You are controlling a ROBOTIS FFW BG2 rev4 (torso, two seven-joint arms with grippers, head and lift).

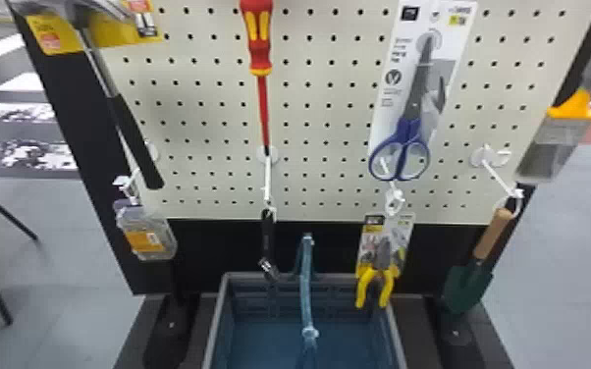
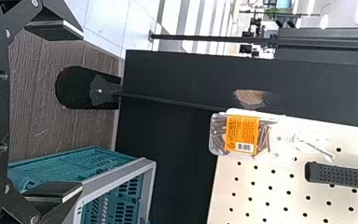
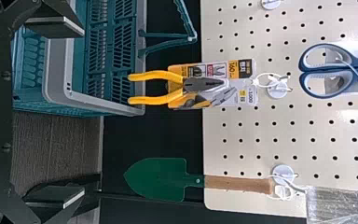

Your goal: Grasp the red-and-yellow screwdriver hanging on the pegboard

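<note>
The red-and-yellow screwdriver (image 1: 260,44) hangs high on the far pegboard (image 1: 329,113), handle up, between the hammer (image 1: 135,135) on the left and the blue scissors (image 1: 402,142) on the right. The left end effector (image 2: 81,111) has its two fingers wide apart and faces the screw box (image 2: 240,134), well to the left of the screwdriver. The right end effector (image 3: 84,112) is wide open too, facing the yellow pliers (image 3: 161,87) and green trowel (image 3: 161,179), well to the screwdriver's right.
</note>
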